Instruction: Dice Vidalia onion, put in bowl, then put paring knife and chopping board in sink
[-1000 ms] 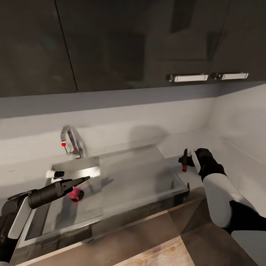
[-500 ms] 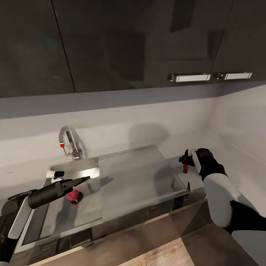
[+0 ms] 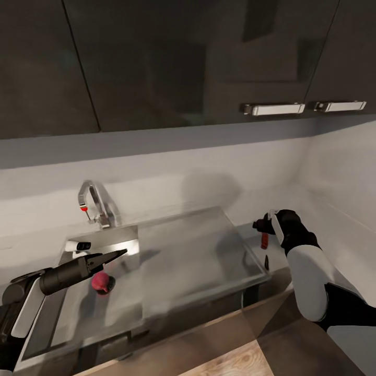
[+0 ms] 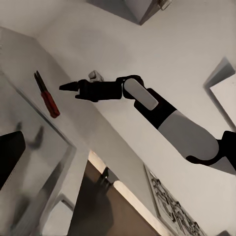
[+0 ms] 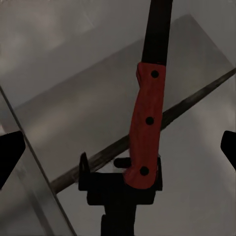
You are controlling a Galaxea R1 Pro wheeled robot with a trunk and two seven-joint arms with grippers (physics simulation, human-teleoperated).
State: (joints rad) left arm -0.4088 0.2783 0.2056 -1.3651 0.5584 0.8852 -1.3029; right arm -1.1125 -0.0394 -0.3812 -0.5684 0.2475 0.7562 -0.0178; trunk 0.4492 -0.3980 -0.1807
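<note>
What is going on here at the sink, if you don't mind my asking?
A two-armed robot stands at the kitchen sink. Below its right gripper the paring knife lies on the countertop, blade pointing back towards the wall beside the drainboard's right edge; whether the gripper grips it or has let go is unclear. The left gripper hovers over the basin, just above a dark pink, rounded object lying in it. The fingers are spread wide open.

Paring knife point(image 3: 265, 244) still lies by the right hand point(image 3: 257, 225), about where it was a second ago, blade pointing back towards the wall beside the sink point(image 3: 203, 250) drainboard's right edge. Right hand's fingers now spread. Camera has panned, so tap and sink sit shifted in view. Left hand unchanged.
</note>
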